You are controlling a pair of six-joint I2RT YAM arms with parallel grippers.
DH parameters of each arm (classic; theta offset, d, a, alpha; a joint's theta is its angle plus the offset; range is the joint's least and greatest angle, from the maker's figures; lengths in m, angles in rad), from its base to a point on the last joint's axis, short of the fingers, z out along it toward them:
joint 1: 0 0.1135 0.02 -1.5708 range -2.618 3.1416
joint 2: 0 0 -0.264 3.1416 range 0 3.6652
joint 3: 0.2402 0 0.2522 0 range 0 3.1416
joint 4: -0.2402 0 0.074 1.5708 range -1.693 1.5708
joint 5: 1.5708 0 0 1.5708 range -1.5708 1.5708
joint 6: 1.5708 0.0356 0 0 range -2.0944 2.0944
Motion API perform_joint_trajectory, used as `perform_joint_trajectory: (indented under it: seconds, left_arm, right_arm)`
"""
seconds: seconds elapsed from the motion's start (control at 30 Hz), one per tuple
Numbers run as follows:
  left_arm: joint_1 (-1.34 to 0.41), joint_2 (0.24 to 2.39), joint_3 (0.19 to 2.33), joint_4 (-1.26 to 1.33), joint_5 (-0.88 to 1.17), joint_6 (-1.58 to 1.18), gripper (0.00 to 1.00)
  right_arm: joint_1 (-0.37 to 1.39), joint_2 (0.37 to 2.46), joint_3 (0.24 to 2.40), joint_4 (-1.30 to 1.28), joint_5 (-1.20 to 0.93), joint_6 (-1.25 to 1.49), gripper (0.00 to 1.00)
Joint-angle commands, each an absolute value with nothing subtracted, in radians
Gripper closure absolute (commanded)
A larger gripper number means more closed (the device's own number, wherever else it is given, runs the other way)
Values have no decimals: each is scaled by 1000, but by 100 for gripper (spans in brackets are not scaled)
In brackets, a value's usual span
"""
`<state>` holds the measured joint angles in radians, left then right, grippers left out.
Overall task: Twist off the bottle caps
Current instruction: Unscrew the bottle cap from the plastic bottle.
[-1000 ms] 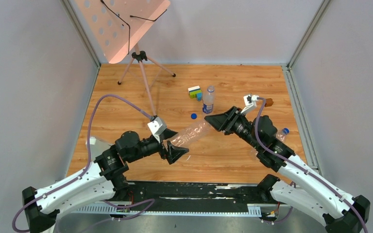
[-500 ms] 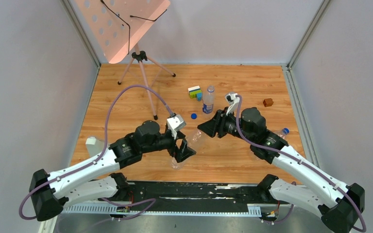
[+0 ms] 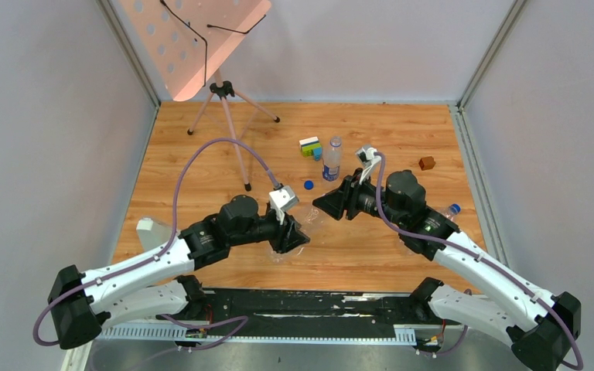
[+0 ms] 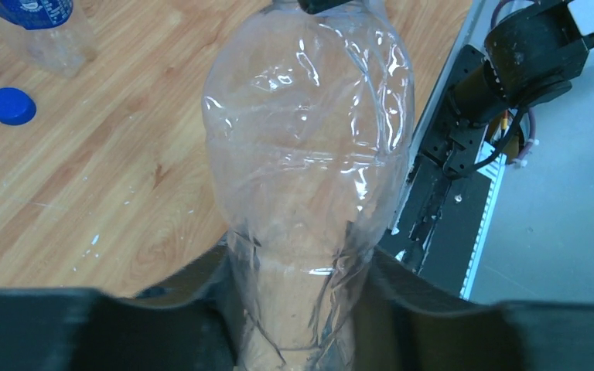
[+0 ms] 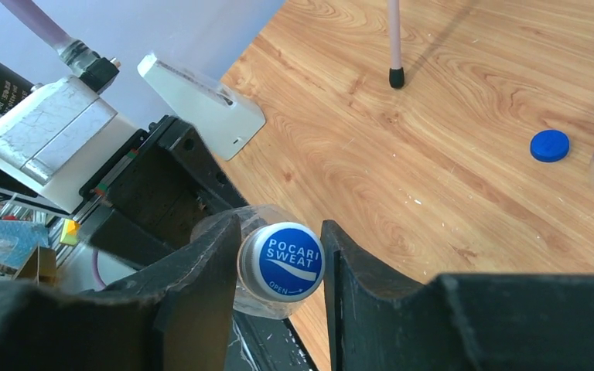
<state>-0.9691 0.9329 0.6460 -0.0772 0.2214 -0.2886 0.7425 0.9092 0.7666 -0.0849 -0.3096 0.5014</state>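
Observation:
A clear, unlabelled bottle (image 3: 310,222) (image 4: 309,147) hangs above the table between my two grippers. My left gripper (image 3: 294,236) (image 4: 298,309) is shut on its lower body, and the thin plastic is creased between the jaws. Its white bottle cap (image 5: 281,261) with a blue top, printed POCARI SWEAT, sits between the fingers of my right gripper (image 3: 328,205) (image 5: 282,267), which is shut on it. A loose blue cap (image 3: 308,185) (image 4: 11,106) (image 5: 549,145) lies on the wood. A blue-labelled bottle (image 3: 332,158) (image 4: 39,31) stands behind it without a cap.
A toy block cluster (image 3: 310,147) and a brown cube (image 3: 427,163) sit at the back right. Another capped bottle (image 3: 448,211) lies beside my right arm. A white wedge (image 3: 150,230) (image 5: 201,104) rests at the left edge. A tripod stand (image 3: 224,100) stands at the back left.
My left gripper, wide open a second ago, has closed on the clear bottle's body. Both arms have drawn in towards the middle, and the right wrist has moved left with the cap.

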Motion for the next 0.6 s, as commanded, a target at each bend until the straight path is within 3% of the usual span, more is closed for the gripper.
perform_joint_trajectory:
  seconds: [0.0,0.1,0.17,0.4,0.57]
  left_arm:
    - [-960,912,634,-17,129,-295,71]
    - [-960,899,614,-10,99,-290,77]
    - [-961,882,590,13,78,-277,84]
    - [-1013,787,463,173,8,-119,95]
    - [-1046,777,455,172,-40,-38,96]
  right_arm:
    - [751,879,784,-26,-389,525,52]
    - [749,862,790,-55,-296,553,35]
    - [734,851,799,-91,-263,577,31]
    - [640,846,796,-119,-382,708,34]
    - [640,879,794,-120,-406,740,39]
